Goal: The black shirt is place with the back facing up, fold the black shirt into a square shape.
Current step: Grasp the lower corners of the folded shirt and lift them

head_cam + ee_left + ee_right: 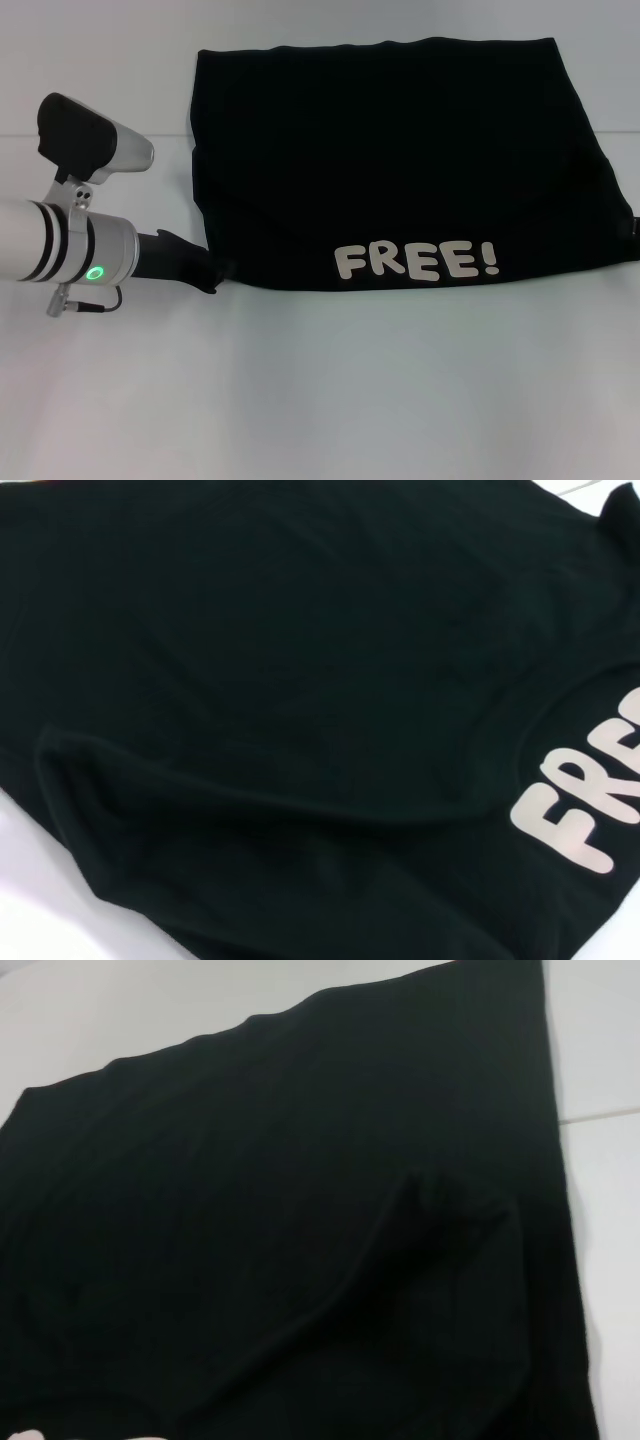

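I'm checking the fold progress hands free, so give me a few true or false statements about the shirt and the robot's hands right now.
1. The black shirt lies on a white table. True.
2. The pale lettering on the shirt reads "SALE!". False: it reads "FREE!".
3. The left hand is at the shirt's near left corner. True.
4. The lettering sits along the shirt's far edge. False: it runs along the near edge, closest to the robot.
5. The right arm reaches across the middle of the shirt in the head view. False: only a small dark part shows at the right edge, and the right hand itself is not visible.
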Robot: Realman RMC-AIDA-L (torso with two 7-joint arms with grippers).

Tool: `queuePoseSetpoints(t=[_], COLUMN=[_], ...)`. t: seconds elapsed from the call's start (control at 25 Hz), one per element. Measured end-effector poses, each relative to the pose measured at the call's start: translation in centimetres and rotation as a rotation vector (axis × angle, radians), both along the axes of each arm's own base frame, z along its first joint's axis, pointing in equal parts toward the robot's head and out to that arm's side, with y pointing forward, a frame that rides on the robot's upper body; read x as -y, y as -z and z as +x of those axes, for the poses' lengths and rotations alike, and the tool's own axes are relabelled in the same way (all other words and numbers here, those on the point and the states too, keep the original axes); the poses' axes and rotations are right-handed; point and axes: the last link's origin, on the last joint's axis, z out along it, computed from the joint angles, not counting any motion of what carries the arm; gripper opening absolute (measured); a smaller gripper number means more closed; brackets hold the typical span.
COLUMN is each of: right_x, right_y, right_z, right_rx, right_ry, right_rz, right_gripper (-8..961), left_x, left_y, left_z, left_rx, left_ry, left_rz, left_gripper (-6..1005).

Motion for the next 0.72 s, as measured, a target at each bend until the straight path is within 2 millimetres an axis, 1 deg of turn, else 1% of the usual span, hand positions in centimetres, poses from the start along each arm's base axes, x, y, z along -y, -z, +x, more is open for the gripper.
queuePoseSetpoints(t=[0.24,0.4,0.72], right_x=[-0.5,-0.9,-0.8], right_y=[0.9,1.2,1.3], right_z=[0.1,-0.2,-0.7], right_rx=[0.038,0.062,0.156], right_ry=[0.003,-0.013,-0.147], right_rz=[-0.012,-0.017,-0.076], right_gripper=[744,745,745], left_x=[-0.2,-0.4,-0.6], left_y=[0.0,0.0,-0.1], left_z=[-0.1,0.1,0.3], left_rx=[-0.002,-0.001,0.004], left_ry=[-0.006,-0.003,-0.012], left_rz=[-0.004,-0.003,0.004], left_gripper=[3,3,3])
